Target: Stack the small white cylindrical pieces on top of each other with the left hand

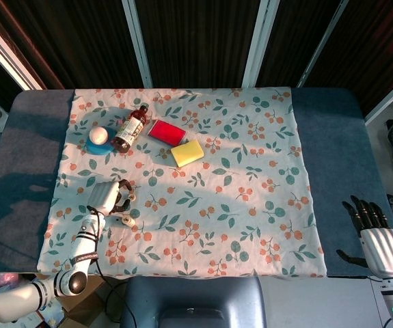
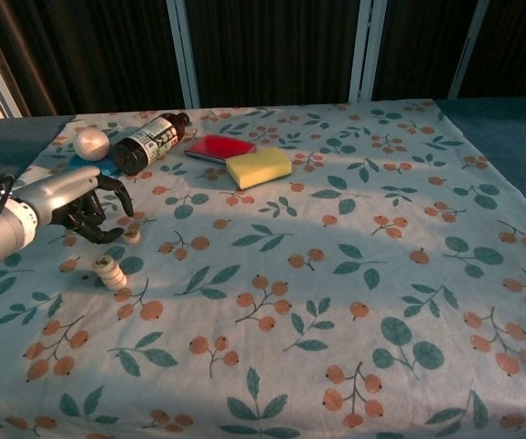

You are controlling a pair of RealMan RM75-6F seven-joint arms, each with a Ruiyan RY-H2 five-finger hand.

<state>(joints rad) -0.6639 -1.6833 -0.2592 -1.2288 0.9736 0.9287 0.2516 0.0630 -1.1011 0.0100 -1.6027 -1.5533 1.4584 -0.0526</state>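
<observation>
Left hand: the left hand (image 2: 84,208) sits at the left of the frame, silver shell on the back and dark curved fingers (image 2: 116,197) arching down over the cloth; they are apart and grip nothing.
Loose piece: one small white piece (image 2: 131,236), a short round disc, lies on the cloth just right of the fingertips; I cannot tell whether they touch it.
Stack: the stack of white pieces (image 2: 110,273) stands upright at lower left, just below the hand and apart from it, with ribbed sides where the discs meet.
Right hand: the right hand (image 1: 376,239) hangs at the lower right corner of the head view, off the cloth, above the blue table; pale back, dark fingers spread, holding nothing.
Cloth: a thin white tablecloth (image 2: 354,274) printed with orange berries and teal leaves, lightly creased.
Table: dark blue, felt-like table (image 1: 333,137) showing at both sides.
Bottle: a brown bottle (image 2: 150,142) with a white label lies on its side at upper left.
Ball: a pale ball (image 2: 91,143) sits on a blue disc (image 2: 93,167) beside the bottle.
Blocks: a flat red block (image 2: 220,147) and a yellow sponge (image 2: 258,167), soft-edged, side by side near top centre.
</observation>
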